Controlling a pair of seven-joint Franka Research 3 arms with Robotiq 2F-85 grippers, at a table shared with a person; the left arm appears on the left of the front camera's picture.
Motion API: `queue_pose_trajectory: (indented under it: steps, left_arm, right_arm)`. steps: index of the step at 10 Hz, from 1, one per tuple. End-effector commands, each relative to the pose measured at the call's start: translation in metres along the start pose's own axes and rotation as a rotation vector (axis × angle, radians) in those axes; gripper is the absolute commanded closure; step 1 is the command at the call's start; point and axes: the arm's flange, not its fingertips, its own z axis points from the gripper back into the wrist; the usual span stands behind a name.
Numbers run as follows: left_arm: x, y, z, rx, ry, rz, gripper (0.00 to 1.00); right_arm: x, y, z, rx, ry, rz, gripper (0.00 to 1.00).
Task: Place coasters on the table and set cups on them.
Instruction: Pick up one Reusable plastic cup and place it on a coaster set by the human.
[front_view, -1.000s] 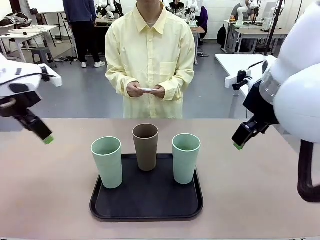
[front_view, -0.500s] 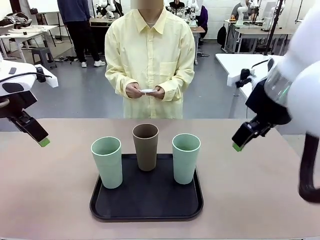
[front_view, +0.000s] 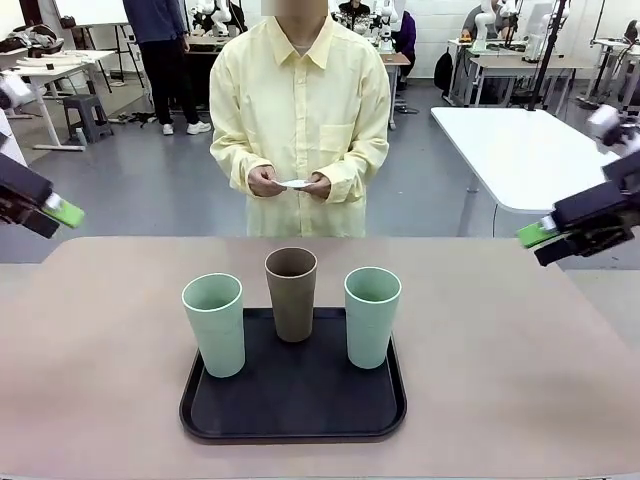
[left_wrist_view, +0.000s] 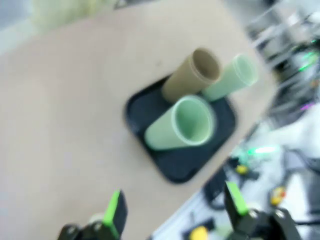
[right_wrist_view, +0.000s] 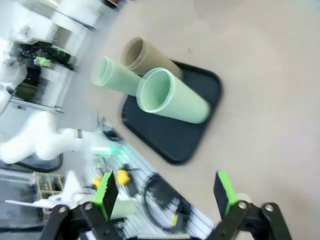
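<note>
- Since no doily lies on the table (front_view: 500, 350) yet, I judge the task barely begun. In the front view the coasters (front_view: 294, 183) are a thin white stack pinched between the person's hands (front_view: 268, 181) at the far side, well clear of the tabletop.
- In that same view all three cups stand upright on the black tray (front_view: 290, 418). The left mint cup (front_view: 214, 323) and the right mint cup (front_view: 372, 316) stand to either side, with the brown cup (front_view: 291, 293) between them and a little farther back. As I read it, everything is left to do: the coasters go down on the table, then each cup comes off the tray onto one.
- At the picture's edges, my left gripper (front_view: 62, 210) and my right gripper (front_view: 537, 234) hang high at the table's far sides. Both are well apart from the cups and touch nothing. From this side angle I cannot tell how wide either one stands.
- My left wrist view is blurred, but it shows my left gripper (left_wrist_view: 175, 202) with its green-padded fingers spread wide and nothing between them. Beyond them are the tray and cups, the left mint cup (left_wrist_view: 182, 125) nearest.
- My right wrist view shows my right gripper (right_wrist_view: 165, 192) spread just as wide and empty. It looks toward the tray, where the right mint cup (right_wrist_view: 175, 100) is closest.
</note>
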Motion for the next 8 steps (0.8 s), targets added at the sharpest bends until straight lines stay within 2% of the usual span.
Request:
queue_pose_trajectory:
  steps: [1,2,3,4,5,6,8]
  left_arm:
    - [-0.003,0.032,0.009,-0.206,-0.022,0.234,0.0]
    - [-0.008,0.057,0.013,-0.226,-0.034,0.304,0.0]
    - [-0.016,0.084,0.016,-0.253,-0.018,0.364,0.0]
    - [-0.025,0.107,0.016,-0.248,0.029,0.417,0.0]
    - [-0.036,0.129,0.018,-0.268,0.034,0.476,0.0]
    - [-0.046,0.143,0.024,-0.302,-0.005,0.511,0.0]
    - [-0.067,0.139,0.04,-0.374,-0.137,0.52,0.0]
  right_arm:
    - [-0.028,-0.033,0.01,0.442,-0.145,-0.382,0.0]
    - [-0.04,-0.053,0.019,0.467,-0.17,-0.424,0.0]
    - [-0.051,-0.068,0.024,0.522,-0.178,-0.442,0.0]
    - [-0.062,-0.08,0.027,0.526,-0.181,-0.468,0.0]
    - [-0.072,-0.093,0.032,0.538,-0.201,-0.494,0.0]
    - [-0.08,-0.102,0.036,0.565,-0.213,-0.507,0.0]
    - [-0.094,-0.108,0.042,0.553,-0.223,-0.529,0.0]
